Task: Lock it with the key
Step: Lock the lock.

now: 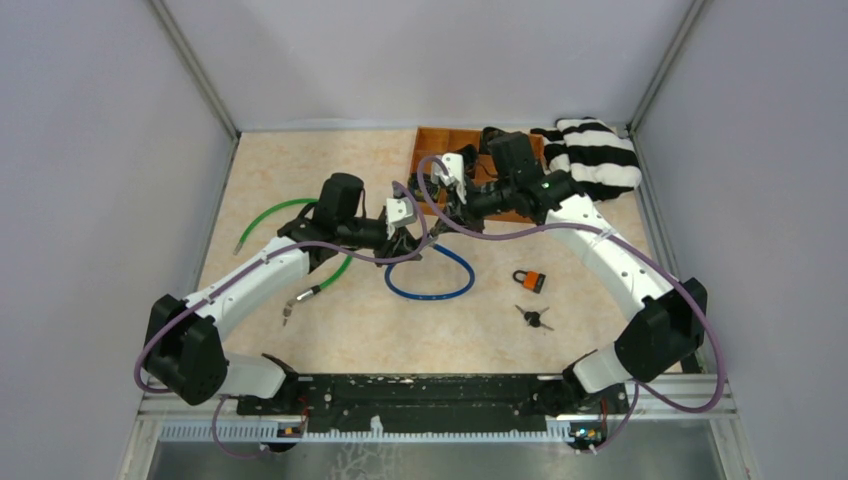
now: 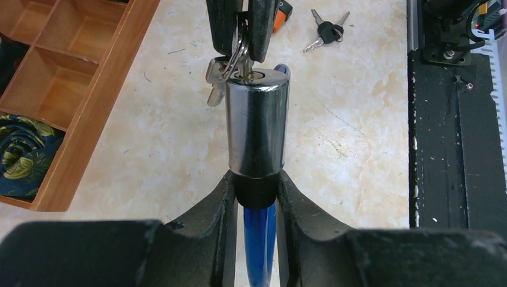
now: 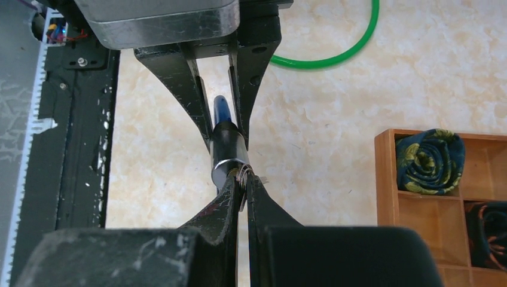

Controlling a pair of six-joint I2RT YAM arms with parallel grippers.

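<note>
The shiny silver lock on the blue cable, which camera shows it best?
The left wrist view. The silver lock stands big in the middle, gripped by the left claw, with the key in its end. The right wrist view shows it smaller, behind the right claw. In the top view the arms nearly hide it.

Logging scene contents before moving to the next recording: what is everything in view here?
cable lock: one, blue, silver cylinder, in left gripper
ringed keys: one bunch, silver, at cylinder's end
green cable: one, green, table's left
padlock: one, orange, table's right
loose keys: one bunch, black-headed, near padlock
tray: one, wooden, far side
ties: three seen, dark, rolled in tray
cloth: one, black-white striped, far right
table: one, beige
left gripper: black, shut on cable lock
right gripper: black, shut on ringed keys
</note>
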